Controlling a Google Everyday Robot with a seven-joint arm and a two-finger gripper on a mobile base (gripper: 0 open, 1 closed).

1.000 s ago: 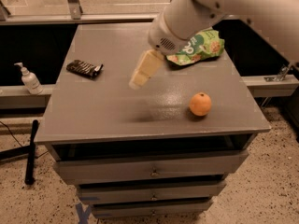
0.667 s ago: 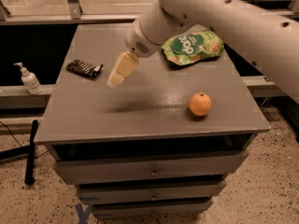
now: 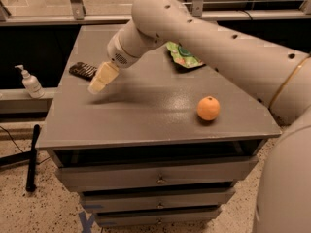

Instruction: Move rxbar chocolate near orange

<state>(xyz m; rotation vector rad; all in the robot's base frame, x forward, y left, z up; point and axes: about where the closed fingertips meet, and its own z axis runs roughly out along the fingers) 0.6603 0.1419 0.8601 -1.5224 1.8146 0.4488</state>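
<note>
Gray and flat, the table (image 3: 146,123) holds most of the things. The gripper (image 3: 98,84) hangs over the table's left part, tipped down. I cannot tell if it is open or closed. The chocolate bar (image 3: 83,70) lies just beside the gripper, a little behind it. The orange (image 3: 208,108) sits well apart from the gripper, off to the right near the front. A green bag (image 3: 182,57) lies past the arm.
</note>
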